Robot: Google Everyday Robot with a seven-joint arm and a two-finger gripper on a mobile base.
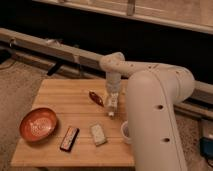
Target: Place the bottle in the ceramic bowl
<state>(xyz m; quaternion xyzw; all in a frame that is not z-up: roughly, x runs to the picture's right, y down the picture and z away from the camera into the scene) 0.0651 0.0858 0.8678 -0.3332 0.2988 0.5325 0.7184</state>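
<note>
The orange-terracotta ceramic bowl [38, 124] with a pale swirl inside sits at the table's left front. The small whitish bottle [111, 107] lies on the right part of the wooden table [65, 95]. My gripper [112, 94] hangs straight down from the white arm, right above the bottle's far end and at or very near it. The gripper covers part of the bottle, and I cannot tell whether they touch. The bowl is far to the left of the gripper.
A dark red elongated object [96, 97] lies just left of the gripper. A pale flat block [98, 134] and a dark rectangular object [69, 138] lie near the front edge. A small white cup [125, 131] stands at the front right, beside my arm's wide body.
</note>
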